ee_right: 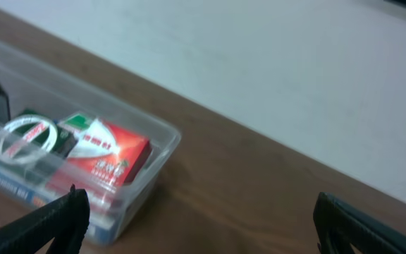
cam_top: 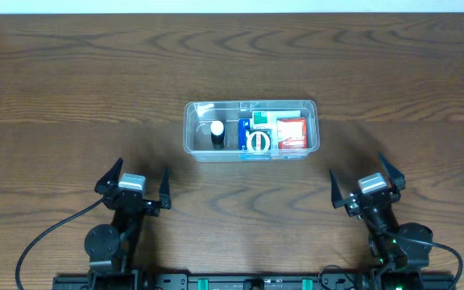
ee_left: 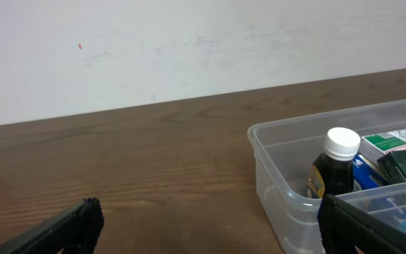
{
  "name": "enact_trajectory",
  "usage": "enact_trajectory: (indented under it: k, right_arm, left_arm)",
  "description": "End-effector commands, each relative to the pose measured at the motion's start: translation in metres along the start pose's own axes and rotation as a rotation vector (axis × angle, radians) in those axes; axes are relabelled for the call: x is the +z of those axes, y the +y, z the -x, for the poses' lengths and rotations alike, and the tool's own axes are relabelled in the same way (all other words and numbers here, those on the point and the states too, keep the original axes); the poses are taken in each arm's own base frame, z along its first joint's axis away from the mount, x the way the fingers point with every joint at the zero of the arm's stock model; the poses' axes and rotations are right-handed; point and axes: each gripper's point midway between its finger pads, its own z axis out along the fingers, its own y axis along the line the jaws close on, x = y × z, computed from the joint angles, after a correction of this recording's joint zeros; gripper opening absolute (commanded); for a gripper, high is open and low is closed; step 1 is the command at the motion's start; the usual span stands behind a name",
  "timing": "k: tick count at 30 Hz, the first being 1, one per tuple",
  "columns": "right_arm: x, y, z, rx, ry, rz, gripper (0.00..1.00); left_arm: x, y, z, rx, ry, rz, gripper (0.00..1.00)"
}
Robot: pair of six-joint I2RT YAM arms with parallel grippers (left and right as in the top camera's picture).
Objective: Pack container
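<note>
One tub [cam_top: 188, 121]: clear plastic with an open top, its long side running left to right. It sits near the middle of the table, slightly nearer the far edge than the near one.
Bottle [cam_top: 216, 134]: dark with a white cap, standing upright in the tub's left end.
Blue box [cam_top: 243, 134]: in the tub's middle, just right of the bottle.
Green box [cam_top: 260, 121]: beside the blue box, toward the tub's far wall.
Ring [cam_top: 258, 142]: round and white-rimmed, lying on top of the boxes by the tub's near wall. I cannot tell what it is.
Red box [cam_top: 292, 134]: lying flat in the tub's right end, just beside the ring.
Left gripper [cam_top: 142, 167]: jaws spread wide and holding nothing. It is toward the near edge, left of the tub and well apart from it.
Right gripper [cam_top: 358, 165]: jaws spread wide and empty. It is toward the near edge, right of the tub and well apart from it.
Table [cam_top: 71, 80]: dark brown wood grain.
Wall [ee_left: 189, 49]: white, beyond the far edge, seen in both wrist views.
Cables [cam_top: 43, 238]: black, looping out from the grippers toward the near edge.
</note>
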Motion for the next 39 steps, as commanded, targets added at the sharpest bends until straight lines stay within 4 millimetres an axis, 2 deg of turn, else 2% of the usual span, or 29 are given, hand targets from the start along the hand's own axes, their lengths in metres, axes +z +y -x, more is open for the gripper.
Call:
enact_trajectory:
  k: [1, 10, 39]
  right_arm:
    - [-0.002, -0.002, -0.002, -0.036, -0.003, -0.016, 0.99]
    - [-0.003, -0.012, -0.005, -0.036, 0.016, -0.071, 0.99]
    - [-0.003, -0.011, -0.005, -0.036, 0.014, -0.067, 0.99]
  left_arm:
    - [0.001, -0.001, -0.015, -0.005, 0.043, -0.008, 0.98]
    - [0.001, -0.001, -0.015, -0.005, 0.043, -0.008, 0.98]
    - [0.001, -0.001, -0.015, -0.005, 0.043, -0.008, 0.98]
